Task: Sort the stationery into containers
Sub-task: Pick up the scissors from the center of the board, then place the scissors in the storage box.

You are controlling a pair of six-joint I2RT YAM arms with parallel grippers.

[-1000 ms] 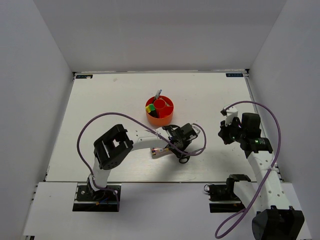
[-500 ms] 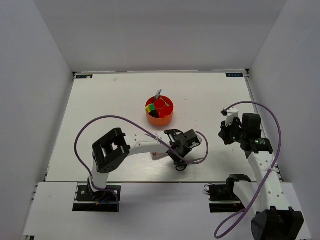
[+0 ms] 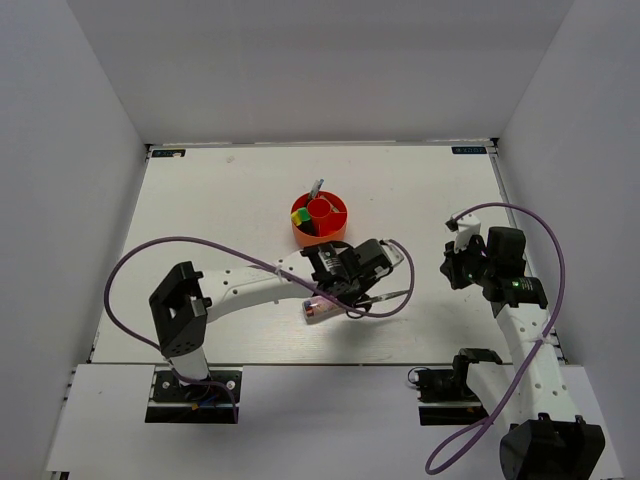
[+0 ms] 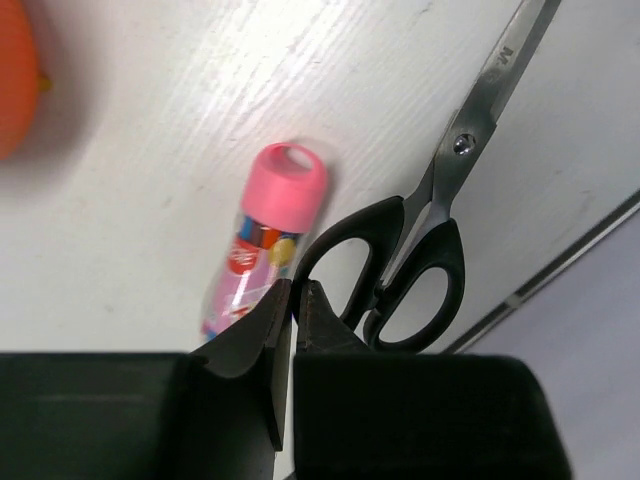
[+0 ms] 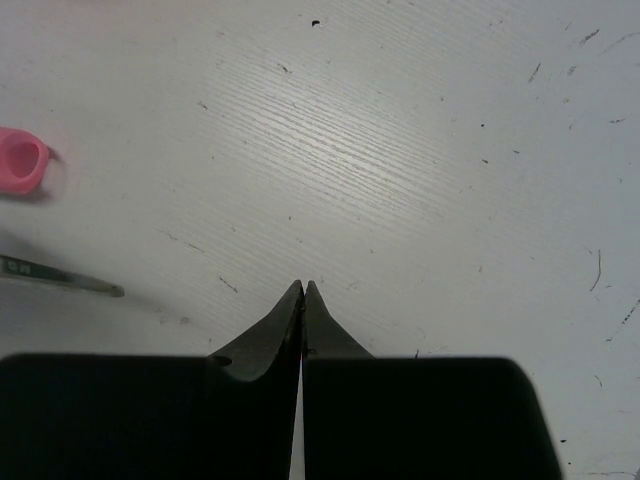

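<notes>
Black-handled scissors [image 4: 432, 195], blades closed, just right of the clear pink-capped tube [image 4: 262, 240] lying on the counter [image 3: 200, 220]; farther back, the round orange-red organiser [image 3: 320, 240] holds green and yellow caps [image 3: 298, 217].

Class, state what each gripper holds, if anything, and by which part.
The left gripper pinches the scissors by the rim of one black handle loop. The right gripper is shut on nothing.

White table [image 3: 200, 200] with tiny dark scratches. Holds a round orange-red pot [image 3: 320, 240] near the middle. Closer in, holds a see-through tube [image 4: 258, 248] with a pink cap, lying flat, apart from the pot.
</notes>
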